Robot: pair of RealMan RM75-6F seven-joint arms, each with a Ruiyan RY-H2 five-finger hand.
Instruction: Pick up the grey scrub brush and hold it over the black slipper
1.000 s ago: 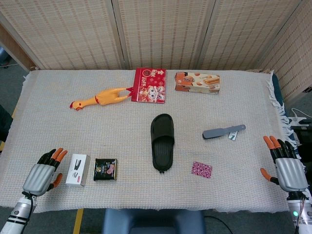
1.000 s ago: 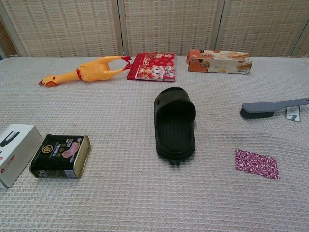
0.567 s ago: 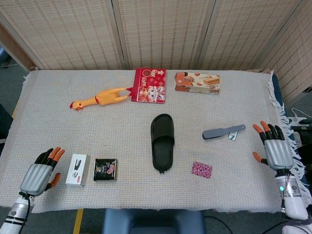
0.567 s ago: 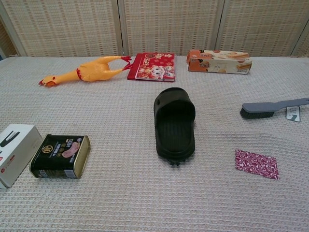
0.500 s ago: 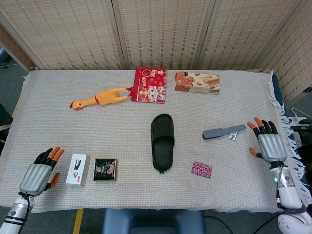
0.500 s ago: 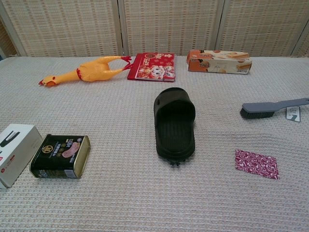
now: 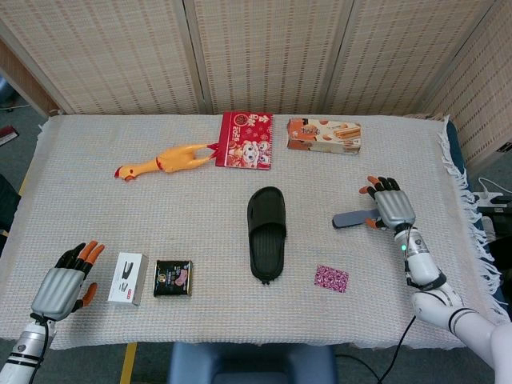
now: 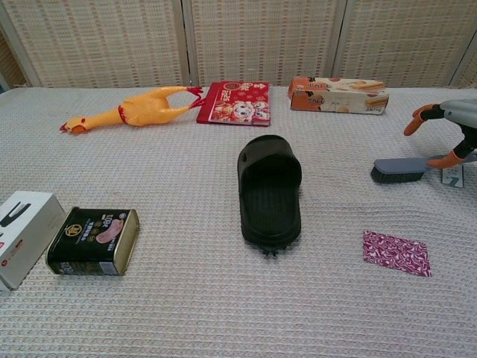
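I have my right hand (image 7: 390,205) over the handle end of the scrub brush (image 7: 356,218), fingers spread and holding nothing; in the chest view its orange fingertips (image 8: 414,124) hang just above the handle, and I cannot tell whether any of them touches it. The brush lies flat on the table cloth (image 7: 200,208), right of the black slipper (image 7: 266,232) and apart from it, bristle end toward the slipper, with a small tag at the handle end. So by my reckoning the reach is about done, and nothing else: the grasp, the lift and the carry left over the slipper are all to do. The slipper sits mid-table. My left hand (image 7: 62,288) rests at the near left corner, fingers loosely curled and holding nothing, next to a white box (image 7: 128,277).
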